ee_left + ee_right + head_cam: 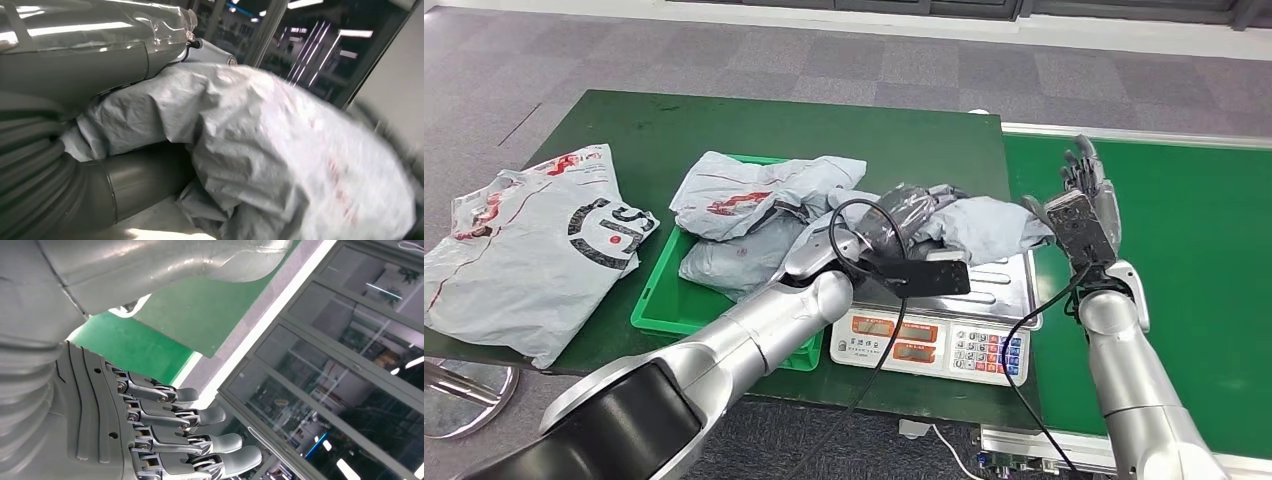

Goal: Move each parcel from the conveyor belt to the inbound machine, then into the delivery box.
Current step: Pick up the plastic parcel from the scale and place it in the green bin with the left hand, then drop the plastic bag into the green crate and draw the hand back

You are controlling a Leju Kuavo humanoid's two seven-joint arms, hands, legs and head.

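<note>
The left hand (902, 222) grips a crumpled grey parcel (984, 225) above the scale (944, 330) on the green desk (724, 125); thumb and fingers (140, 180) wrap around it. The right hand (1086, 200) is raised over the belt (1204, 250), fingers (200, 415) spread, holding nothing.

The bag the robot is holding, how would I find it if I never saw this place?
Find the weighing scale with orange number screens at the front of the dark green table. Right above its metal plate, the left hand grips a crumpled grey parcel. The other grey bags lie in the green tray or flat on the table; only this one is being held.
</note>
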